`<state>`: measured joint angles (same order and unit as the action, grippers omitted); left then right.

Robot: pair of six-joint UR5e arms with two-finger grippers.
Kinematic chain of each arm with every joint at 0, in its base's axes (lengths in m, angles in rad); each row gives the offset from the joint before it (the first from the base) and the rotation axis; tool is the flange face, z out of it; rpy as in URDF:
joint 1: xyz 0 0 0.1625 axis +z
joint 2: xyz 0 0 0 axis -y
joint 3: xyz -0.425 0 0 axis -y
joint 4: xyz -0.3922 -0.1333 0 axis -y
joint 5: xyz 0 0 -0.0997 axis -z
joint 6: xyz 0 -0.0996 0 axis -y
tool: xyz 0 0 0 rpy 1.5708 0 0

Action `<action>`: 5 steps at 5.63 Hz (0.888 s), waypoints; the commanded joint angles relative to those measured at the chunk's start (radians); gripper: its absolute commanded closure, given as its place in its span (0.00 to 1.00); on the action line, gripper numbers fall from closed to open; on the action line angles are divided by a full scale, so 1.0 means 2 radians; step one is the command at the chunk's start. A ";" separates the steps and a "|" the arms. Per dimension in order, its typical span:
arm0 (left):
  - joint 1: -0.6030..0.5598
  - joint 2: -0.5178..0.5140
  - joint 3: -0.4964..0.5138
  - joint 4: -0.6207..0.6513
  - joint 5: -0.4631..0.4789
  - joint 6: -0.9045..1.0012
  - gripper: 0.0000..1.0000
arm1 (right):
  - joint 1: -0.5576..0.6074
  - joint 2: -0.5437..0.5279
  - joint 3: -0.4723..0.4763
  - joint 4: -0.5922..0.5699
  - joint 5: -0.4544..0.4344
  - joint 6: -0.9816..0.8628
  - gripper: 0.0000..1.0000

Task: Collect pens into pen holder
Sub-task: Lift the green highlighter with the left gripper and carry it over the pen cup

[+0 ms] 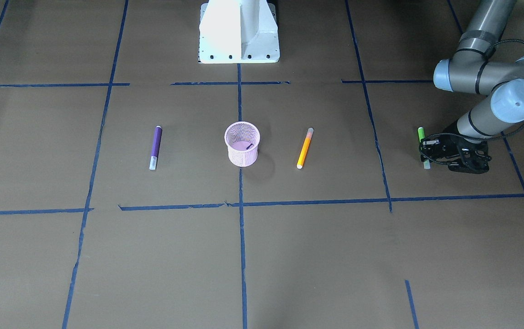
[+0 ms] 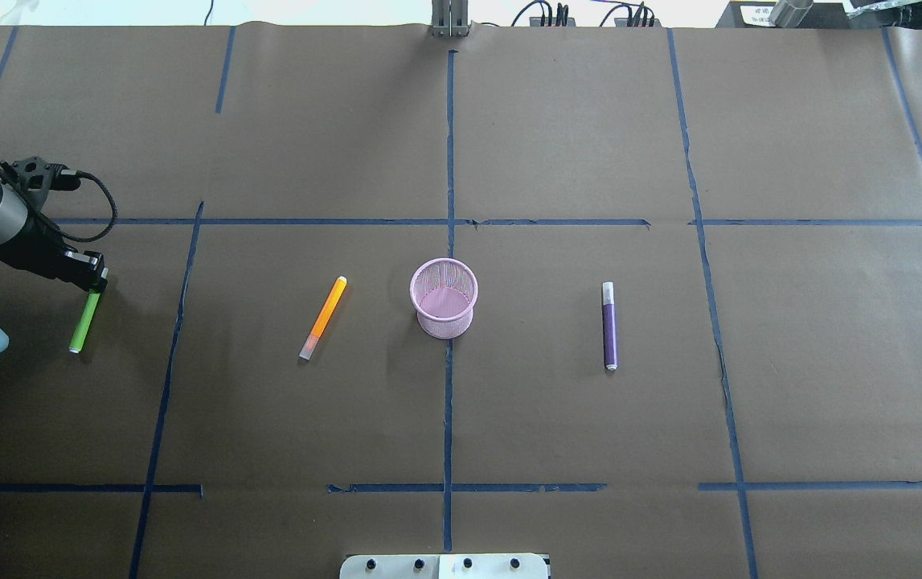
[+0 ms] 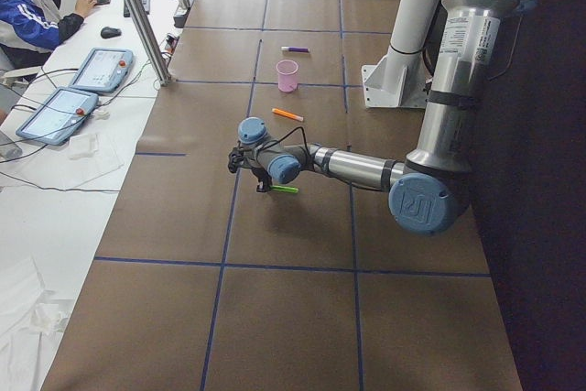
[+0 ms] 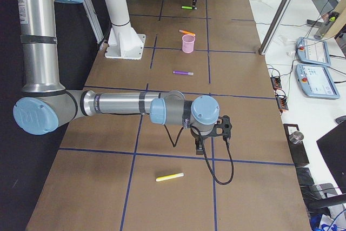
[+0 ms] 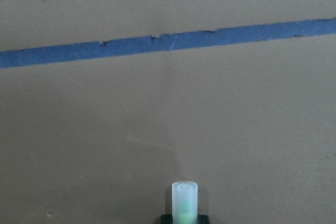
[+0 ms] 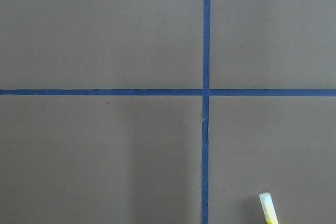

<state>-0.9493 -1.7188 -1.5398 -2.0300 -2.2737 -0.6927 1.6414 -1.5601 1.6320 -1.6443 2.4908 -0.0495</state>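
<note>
The pink mesh pen holder stands upright mid-table, also in the overhead view. The orange pen lies to its left and the purple pen to its right, both flat. My left gripper is low at the far left, shut on the green pen near its pale cap. The pen is level, at or just above the table. My right gripper points down over bare table far to the right. I cannot tell whether it is open.
A yellow pen lies near the right gripper and shows at the corner of the right wrist view. The white robot base stands on the near side of the holder. Operator desks and tablets line the table's far side.
</note>
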 commanded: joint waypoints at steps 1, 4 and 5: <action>-0.015 -0.009 -0.102 0.104 -0.011 0.000 1.00 | 0.000 -0.001 0.002 0.001 -0.001 0.000 0.00; 0.018 -0.186 -0.160 0.154 -0.008 -0.159 1.00 | 0.000 -0.001 0.002 0.001 -0.001 -0.004 0.00; 0.040 -0.200 -0.134 0.034 0.008 -0.228 1.00 | 0.000 -0.002 0.002 0.001 -0.001 -0.006 0.00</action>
<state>-0.9101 -2.0699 -1.8410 -1.8001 -2.2800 -1.0263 1.6414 -1.5636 1.6360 -1.6416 2.4895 -0.0584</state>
